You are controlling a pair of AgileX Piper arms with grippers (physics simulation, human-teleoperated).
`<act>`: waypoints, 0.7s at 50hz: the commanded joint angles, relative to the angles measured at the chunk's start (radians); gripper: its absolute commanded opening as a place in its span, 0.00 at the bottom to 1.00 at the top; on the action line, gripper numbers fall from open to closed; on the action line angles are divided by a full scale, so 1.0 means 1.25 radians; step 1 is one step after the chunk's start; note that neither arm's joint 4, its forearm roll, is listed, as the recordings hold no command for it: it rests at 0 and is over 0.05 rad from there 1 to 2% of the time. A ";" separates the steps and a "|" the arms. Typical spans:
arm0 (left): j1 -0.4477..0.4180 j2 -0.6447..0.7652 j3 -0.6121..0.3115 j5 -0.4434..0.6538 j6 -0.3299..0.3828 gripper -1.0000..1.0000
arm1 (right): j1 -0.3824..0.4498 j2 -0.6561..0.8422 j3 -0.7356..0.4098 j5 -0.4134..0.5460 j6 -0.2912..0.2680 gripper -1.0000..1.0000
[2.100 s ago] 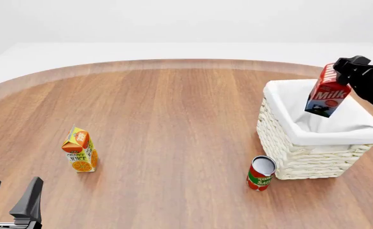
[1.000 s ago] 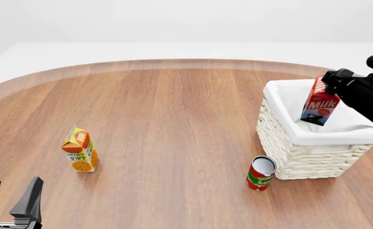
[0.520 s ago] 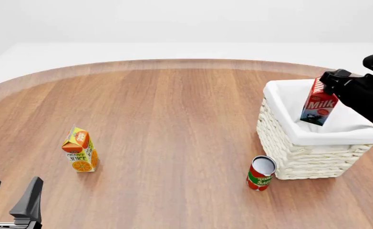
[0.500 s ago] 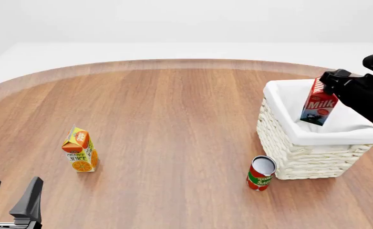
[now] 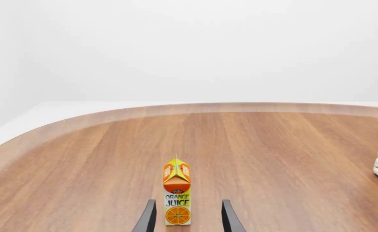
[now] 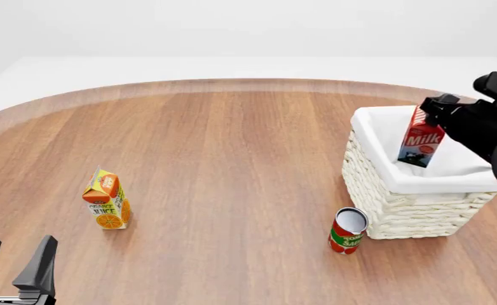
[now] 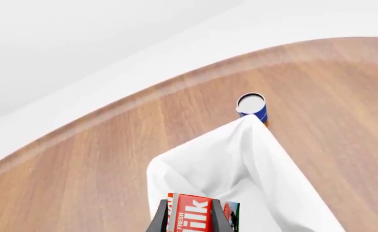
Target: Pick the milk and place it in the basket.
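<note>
Holding milk (image 6: 421, 138) inside basket (image 6: 401, 206)

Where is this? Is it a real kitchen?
Probably not a real kitchen: it looks like a computer-made test scene. A bare round wooden table stands in plain white emptiness, with only a few groceries, like the orange juice carton, and a robot's right gripper holding the milk over the basket.

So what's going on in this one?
The right gripper holds the red-topped blue-and-white milk carton by its top, tilted, its lower end inside the cream wicker basket with white lining. It is not released yet. The left gripper sits open and idle near the table's front edge.
</note>
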 commanded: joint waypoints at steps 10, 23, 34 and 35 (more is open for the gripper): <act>0.000 0.000 0.000 0.000 0.000 1.00 | -0.005 0.016 -0.006 -0.027 0.013 0.00; 0.000 0.000 0.000 0.000 0.000 1.00 | -0.009 0.030 -0.007 -0.038 0.014 0.00; 0.000 0.000 0.000 0.000 0.000 1.00 | -0.010 0.051 -0.012 -0.047 0.011 0.00; 0.000 0.000 0.000 0.000 0.000 1.00 | -0.010 0.054 -0.012 -0.048 0.012 0.00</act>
